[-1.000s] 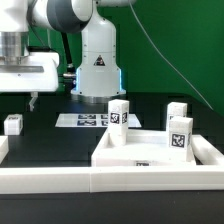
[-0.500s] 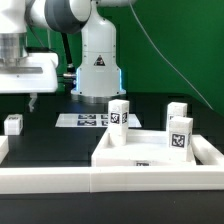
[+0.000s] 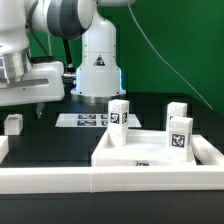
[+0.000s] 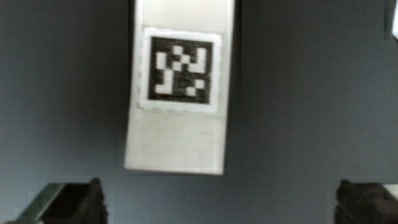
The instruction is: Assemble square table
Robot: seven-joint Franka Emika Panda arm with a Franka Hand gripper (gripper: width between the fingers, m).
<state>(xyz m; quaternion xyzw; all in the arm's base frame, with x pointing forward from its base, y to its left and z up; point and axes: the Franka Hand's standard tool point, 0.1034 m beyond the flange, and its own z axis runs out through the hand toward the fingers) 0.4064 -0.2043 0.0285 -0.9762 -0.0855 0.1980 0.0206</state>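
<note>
The white square tabletop (image 3: pixel 140 152) lies at the exterior view's right with three white tagged legs standing upright on it: one (image 3: pixel 119 113), another (image 3: pixel 177 112) and a third (image 3: pixel 181 135). A fourth leg (image 3: pixel 13 123) lies loose on the black table at the exterior view's left. My gripper (image 3: pixel 33 106) hangs above and just to the right of it, partly cut off by the frame edge. In the wrist view the tagged leg (image 4: pixel 183 85) lies on the dark table ahead of my gripper (image 4: pixel 221 204), whose fingers (image 4: pixel 71 200) are wide apart and hold nothing.
The marker board (image 3: pixel 88 120) lies flat in front of the robot base (image 3: pixel 98 70). A long white border wall (image 3: pixel 100 182) runs along the front edge, with a corner piece (image 3: pixel 3 150) at the left.
My hand has tilted and swung towards the exterior view's right and a little lower, over the loose leg. The tabletop and its legs have not moved.
</note>
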